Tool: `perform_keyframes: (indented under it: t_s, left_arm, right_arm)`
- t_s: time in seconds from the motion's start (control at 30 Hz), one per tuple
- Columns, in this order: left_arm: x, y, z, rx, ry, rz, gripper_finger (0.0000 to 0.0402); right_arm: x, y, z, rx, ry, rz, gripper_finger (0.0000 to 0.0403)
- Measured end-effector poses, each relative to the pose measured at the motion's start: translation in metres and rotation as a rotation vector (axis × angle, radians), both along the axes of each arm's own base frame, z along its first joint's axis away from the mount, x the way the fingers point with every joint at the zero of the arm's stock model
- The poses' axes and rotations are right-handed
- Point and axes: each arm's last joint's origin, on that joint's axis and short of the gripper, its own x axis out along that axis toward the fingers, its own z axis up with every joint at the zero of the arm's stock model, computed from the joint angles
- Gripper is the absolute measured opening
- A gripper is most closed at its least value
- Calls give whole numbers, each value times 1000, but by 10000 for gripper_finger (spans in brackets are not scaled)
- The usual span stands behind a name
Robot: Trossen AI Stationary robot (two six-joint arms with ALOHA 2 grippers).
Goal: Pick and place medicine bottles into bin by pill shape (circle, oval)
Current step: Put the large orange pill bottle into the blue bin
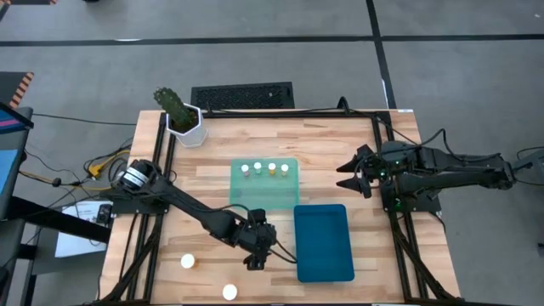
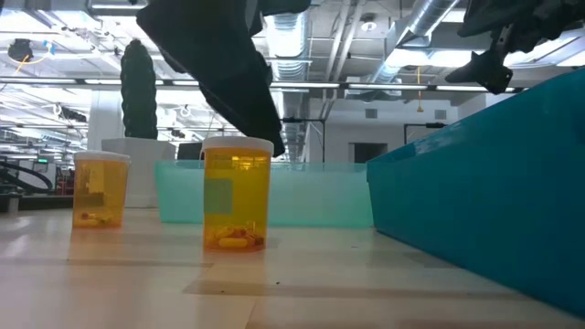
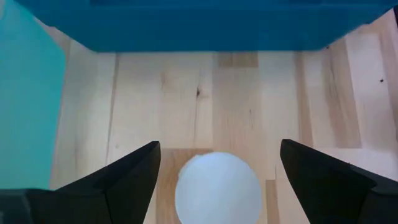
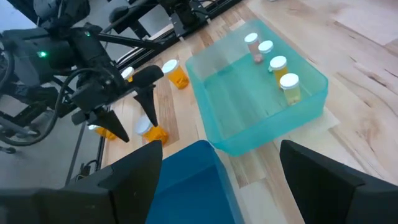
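Amber plastic with a white cap: one medicine bottle [image 3: 217, 186] stands upright on the wooden counter [image 1: 374, 255] directly under the left claw [image 1: 255, 259], between its two dark fingers [image 3: 127, 180]. The fingers stand wide apart, one on each side of the cap, and neither touches it; the claw holds nothing. This bottle sits just beside the middle of the left side of the dark blue bin [image 1: 324, 243], with the pale green bin [image 1: 264, 189] a little farther back.

Inside the pale green bin, four narrow bottles [image 1: 264, 169] stand in a row along its far wall. Three more wide bottles [image 1: 188, 262] stand loose on the counter, well apart from the left claw, one nearer the counter's front edge than the others. From the low camera, the closest bottle shows oblong pills at its bottom.

The right claw [image 1: 353, 176] hovers over the counter's right side, fingers spread open and empty, well apart from every bottle. A white pot with a cactus [image 1: 184, 121] stands at the far left corner.
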Motion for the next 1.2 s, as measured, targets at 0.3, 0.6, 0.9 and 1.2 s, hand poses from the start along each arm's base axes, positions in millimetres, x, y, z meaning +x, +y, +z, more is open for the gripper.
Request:
perform_keyframes:
  t_s: [0.3, 0.6, 0.9, 1.2]
  left_arm:
    - [-9, 2, -5, 16, 103, 8, 322]
    - [-8, 2, -5, 34, 97, -12, 282]
    - [-8, 2, -5, 29, 99, -13, 209]
    - [-1, -1, 7, -25, 62, 46, 210]
  right_arm:
    - [0, 0, 0, 0, 1, 0, 333]
    - [0, 0, 0, 0, 2, 0, 333]
    - [0, 0, 0, -1, 2, -1, 333]
    - [0, 0, 0, -2, 3, -3, 333]
